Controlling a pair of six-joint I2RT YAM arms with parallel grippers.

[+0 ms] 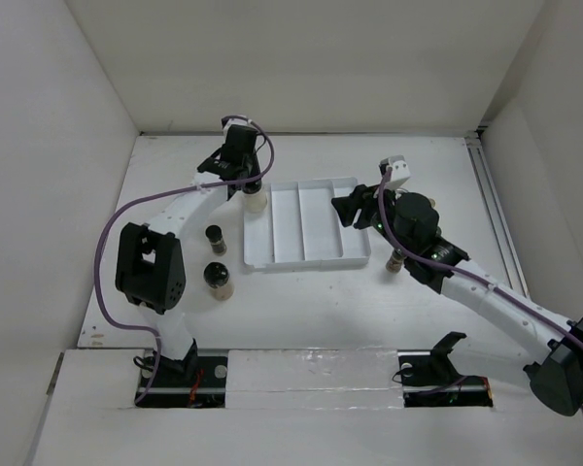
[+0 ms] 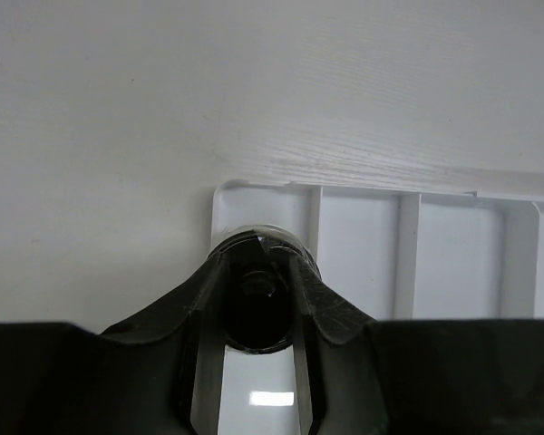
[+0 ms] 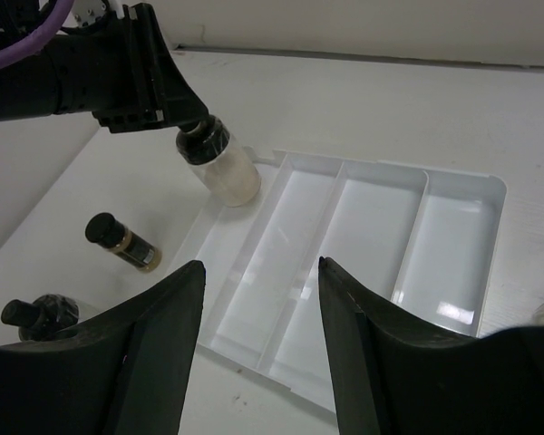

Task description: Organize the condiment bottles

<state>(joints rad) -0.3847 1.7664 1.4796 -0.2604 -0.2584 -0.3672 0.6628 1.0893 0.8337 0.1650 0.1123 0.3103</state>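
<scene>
- The left gripper [image 3: 192, 127] is clenched on the black cap of a small clear bottle with pale beige contents [image 3: 225, 172].
- That bottle hangs tilted from the fingers, its base at the far-left corner of the white rectangular tray with four long compartments [image 1: 316, 228]. I cannot tell whether the base touches the rim or sits just clear of it.
- From the left wrist view the two dark fingers [image 2: 313, 304] hug the cap on both sides, with the tray's corner just beyond.
- The right gripper [image 3: 259, 267] is released, its jaws spread with nothing between them. It hovers above the tray's near-right part.
- A slim clear bottle with a black cap and brownish contents [image 1: 215, 239] is on the white table [image 1: 301, 301], just left of the tray.
- A squat dark-capped jar with pale contents [image 1: 218, 281] sits nearer the arm bases, close to the slim one but apart from it.
- Another small bottle with beige contents [image 1: 395, 262] stands right of the tray, partly hidden under the right arm.
</scene>
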